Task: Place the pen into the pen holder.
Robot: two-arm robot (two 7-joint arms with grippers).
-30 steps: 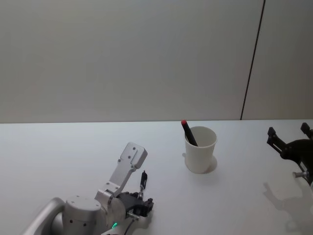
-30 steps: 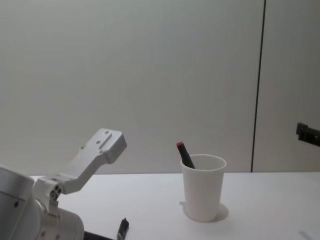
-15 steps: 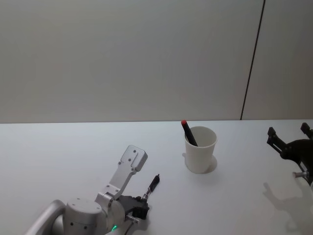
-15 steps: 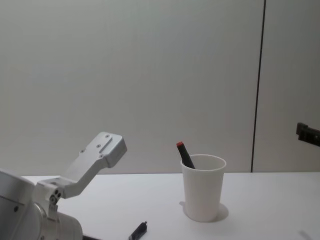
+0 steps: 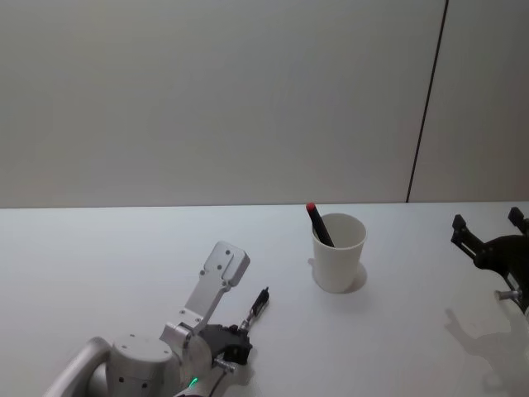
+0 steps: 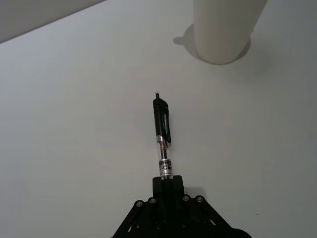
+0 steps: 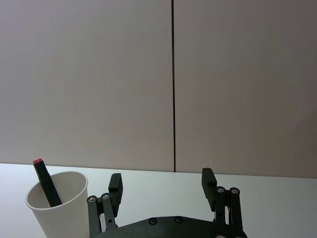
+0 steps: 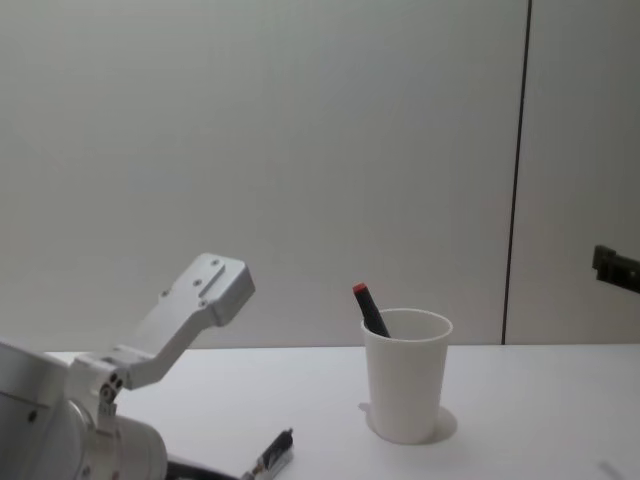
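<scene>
A pen [image 6: 162,134] with a clear barrel and black clip sticks out of my left gripper [image 6: 167,182], which is shut on its lower end. In the head view the left gripper [image 5: 240,332] sits low at the front left, and the pen [image 5: 257,304] slants toward the pen holder [image 5: 338,255]. That white paper cup stands upright on the table, a short gap ahead of the pen tip. A black marker with a red cap [image 5: 317,223] leans inside it. My right gripper [image 5: 488,225] hangs open at the far right, apart from the cup.
The white table [image 5: 99,265] runs flat on all sides of the cup. A pale wall with a dark vertical seam [image 5: 426,107] stands behind it. The left arm's grey link [image 8: 190,315] rises at the front left in the chest view.
The pen in my left gripper has tipped from near upright to slanting forward and right, toward the cup. Cup, marker and right gripper have stayed put.
</scene>
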